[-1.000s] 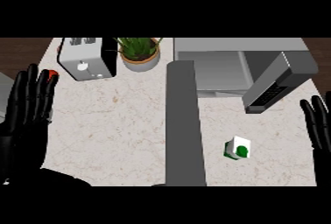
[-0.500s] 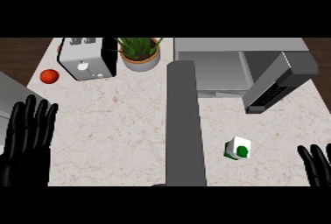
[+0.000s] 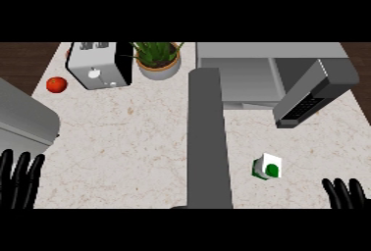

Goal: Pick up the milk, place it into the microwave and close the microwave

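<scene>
The milk [image 3: 267, 167], a small white carton with a green mark, stands on the marble counter [image 3: 130, 147] at the right. Behind it the grey microwave [image 3: 246, 73] sits at the back right, its door [image 3: 313, 93] swung open at its left, toward me. My right hand [image 3: 346, 194] shows only its straight fingertips at the lower right edge, a short way right of and nearer than the milk, holding nothing. Open with fingers up, my left hand [image 3: 19, 182] is at the lower left edge.
A silver toaster [image 3: 99, 64] and a potted plant [image 3: 158, 59] stand at the back. A red apple [image 3: 56, 84] lies at the far left. The microwave door, a long grey bar [image 3: 208, 142], runs down the middle of the view. A grey slab [image 3: 22, 117] juts in at the left.
Both hands have dropped toward the lower edge, so less of each shows. The apple, partly hidden by the left hand at first, is now in full view. The milk has not moved.
</scene>
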You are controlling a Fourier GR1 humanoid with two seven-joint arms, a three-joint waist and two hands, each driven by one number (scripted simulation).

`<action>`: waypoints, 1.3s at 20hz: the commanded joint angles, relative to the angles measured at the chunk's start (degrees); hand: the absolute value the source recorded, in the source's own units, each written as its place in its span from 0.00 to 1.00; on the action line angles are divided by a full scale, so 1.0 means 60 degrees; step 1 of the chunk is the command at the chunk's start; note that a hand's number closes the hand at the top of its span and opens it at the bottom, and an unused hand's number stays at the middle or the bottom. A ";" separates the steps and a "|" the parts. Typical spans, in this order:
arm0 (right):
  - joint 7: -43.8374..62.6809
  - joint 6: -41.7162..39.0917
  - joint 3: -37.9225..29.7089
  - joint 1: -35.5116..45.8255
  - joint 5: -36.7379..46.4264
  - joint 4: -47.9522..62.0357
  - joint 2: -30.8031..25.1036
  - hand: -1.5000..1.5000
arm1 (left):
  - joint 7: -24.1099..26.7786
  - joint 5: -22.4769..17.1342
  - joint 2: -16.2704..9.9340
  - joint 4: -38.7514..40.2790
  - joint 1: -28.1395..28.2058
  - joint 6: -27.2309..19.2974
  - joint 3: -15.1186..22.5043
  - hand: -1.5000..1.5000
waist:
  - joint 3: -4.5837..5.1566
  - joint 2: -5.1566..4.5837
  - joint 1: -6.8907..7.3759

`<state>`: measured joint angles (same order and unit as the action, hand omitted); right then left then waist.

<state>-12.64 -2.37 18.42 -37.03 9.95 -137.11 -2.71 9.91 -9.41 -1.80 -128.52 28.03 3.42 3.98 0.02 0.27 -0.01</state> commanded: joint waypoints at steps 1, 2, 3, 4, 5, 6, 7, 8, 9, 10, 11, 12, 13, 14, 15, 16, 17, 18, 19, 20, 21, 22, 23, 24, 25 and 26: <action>-0.0362 0.0348 0.0657 -0.0758 0.1079 -0.0104 -0.0018 0.00 | 0.0648 -0.0151 0.0020 0.0029 0.0570 0.0351 -0.0172 0.00 | 0.0002 -0.0003 -0.0024; -0.0858 0.0476 0.0382 -0.0486 0.0990 0.0507 0.0080 0.00 | 0.0719 -0.0887 -0.0340 -0.0060 0.0976 0.0855 -0.0736 0.00 | 0.0001 -0.0003 0.0015; -0.0322 0.0505 0.0436 -0.0200 0.1048 0.0173 0.0057 0.00 | 0.0697 -0.0487 -0.0154 -0.0530 0.1423 0.0676 -0.0484 0.00 | 0.0000 -0.0010 0.0051; -0.1125 0.0730 0.0557 -0.0064 0.1287 0.1264 0.0288 0.00 | 0.0782 -0.0458 -0.0138 -0.0560 0.1580 0.0792 -0.0397 0.00 | -0.0003 -0.0008 0.0055; -0.0015 0.0778 0.0361 0.0681 0.1212 0.0834 0.0332 0.00 | 0.1023 -0.0178 0.0123 0.0102 0.1129 0.0729 -0.0129 0.00 | 0.0000 -0.0031 0.0051; -0.1641 0.0879 0.0239 0.0017 0.1086 0.2135 0.0323 0.00 | 0.1066 -0.0597 -0.0201 0.0097 0.1349 0.0971 -0.0695 0.00 | -0.0005 -0.0015 0.0027; -0.0968 0.0859 0.0301 0.0231 0.1280 0.1716 0.0235 0.00 | 0.1460 -0.0982 -0.0282 -0.0360 0.2189 0.1460 -0.0799 0.00 | 0.0000 -0.0010 0.0098; -0.0392 0.1181 0.0366 0.1095 0.1280 0.1836 0.0438 0.00 | 0.1342 -0.0948 -0.0170 -0.0073 0.1729 0.1333 -0.0829 0.00 | 0.0000 -0.0031 0.0084; -0.0593 0.1404 -0.0033 0.1283 0.1078 0.2316 0.0441 0.00 | 0.1122 -0.1432 -0.0340 -0.0832 0.2482 0.1567 -0.1000 0.00 | -0.0003 -0.0026 0.0148; -0.0833 0.1286 -0.0059 0.1099 0.1318 0.2591 0.0443 0.00 | 0.1954 -0.1077 -0.0213 -0.0106 0.2371 0.1868 -0.0956 0.00 | -0.0001 -0.0021 0.0108; -0.1298 0.0968 -0.0343 0.0381 0.0878 0.2086 -0.0070 0.00 | 0.1994 -0.0847 0.0015 -0.0551 0.3143 0.1869 -0.0669 0.00 | -0.0005 -0.0003 0.0087; -0.1315 0.0926 -0.0380 0.0459 0.0645 0.2187 -0.0046 0.00 | 0.2022 -0.0556 0.0183 -0.0648 0.3191 0.1848 -0.0386 0.00 | -0.0006 -0.0011 0.0071; -0.0841 0.0966 -0.0657 0.1429 0.0727 0.2689 0.0098 0.00 | 0.1420 -0.1063 -0.0113 -0.0962 0.2890 0.1797 -0.0824 0.00 | -0.0005 -0.0031 0.0089; -0.1252 0.1221 -0.0576 0.1476 0.0939 0.3094 0.0265 0.00 | 0.2340 -0.0623 0.0025 0.0099 0.2872 0.2168 -0.0722 0.00 | -0.0003 -0.0025 0.0087; -0.0943 0.1310 -0.0490 0.2099 0.1319 0.3644 0.0381 0.00 | 0.2144 -0.0448 0.0202 -0.0219 0.2894 0.1862 -0.0610 0.00 | -0.0004 -0.0036 0.0116; -0.0739 0.1167 -0.0547 0.2198 0.1262 0.3502 0.0241 0.00 | 0.2194 -0.1230 -0.0313 -0.0099 0.2922 0.2343 -0.1448 0.00 | -0.0001 -0.0033 0.0111; -0.0575 0.0978 -0.1171 0.2451 0.0815 0.3406 0.0012 0.00 | 0.2069 -0.0911 0.0064 -0.0398 0.3173 0.2131 -0.1011 0.00 | -0.0004 -0.0034 0.0102; -0.0707 0.1067 -0.1177 0.2390 0.0891 0.3716 0.0041 0.00 | 0.2721 -0.1126 -0.0148 -0.0068 0.3624 0.2669 -0.1465 0.00 | -0.0002 -0.0024 0.0137; -0.1198 0.1104 -0.1480 0.2857 0.0723 0.4464 0.0088 0.00 | 0.2759 -0.0955 -0.0018 0.0370 0.2904 0.2451 -0.1498 0.00 | -0.0004 -0.0037 0.0099; -0.1640 0.1226 -0.0940 0.2115 0.1084 0.4512 0.0113 0.00 | 0.2553 -0.0790 0.0153 0.0312 0.2812 0.2299 -0.1301 0.00 | -0.0005 -0.0032 0.0049; -0.1073 0.1443 -0.1142 0.3005 0.1262 0.4838 0.0317 0.00 | 0.2670 -0.0949 0.0023 0.0138 0.3142 0.2556 -0.1519 0.00 | -0.0004 -0.0035 0.0100; -0.1107 0.1414 -0.1484 0.3294 0.1213 0.5260 0.0192 0.00 | 0.2818 -0.1010 0.0060 0.0109 0.3442 0.2803 -0.1393 0.00 | -0.0004 -0.0035 0.0126; -0.1251 0.1203 -0.1657 0.3308 0.0948 0.5244 0.0006 0.00 | 0.2309 -0.1184 0.0061 -0.0070 0.3012 0.2500 -0.1600 0.00 | -0.0005 -0.0039 0.0073; -0.1317 0.1427 -0.1778 0.3415 0.1082 0.5590 0.0092 0.00 | 0.2414 -0.1553 -0.0087 -0.0327 0.3393 0.2816 -0.1837 0.00 | -0.0006 -0.0036 0.0100; -0.1582 0.1746 -0.1412 0.3337 0.1509 0.5826 0.0318 0.00 | 0.2090 -0.1168 0.0038 0.0050 0.2558 0.2433 -0.1666 0.00 | -0.0005 -0.0043 0.0044; -0.1569 0.1822 -0.1725 0.3561 0.1392 0.6094 0.0306 0.00 | 0.2049 -0.0749 0.0286 -0.0887 0.3471 0.2438 -0.1053 0.00 | -0.0009 -0.0038 0.0093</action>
<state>-20.56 6.47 9.86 -18.51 17.17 -105.89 -1.51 23.70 -15.68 -1.41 -129.83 46.68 18.30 -4.47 -0.01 0.05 0.51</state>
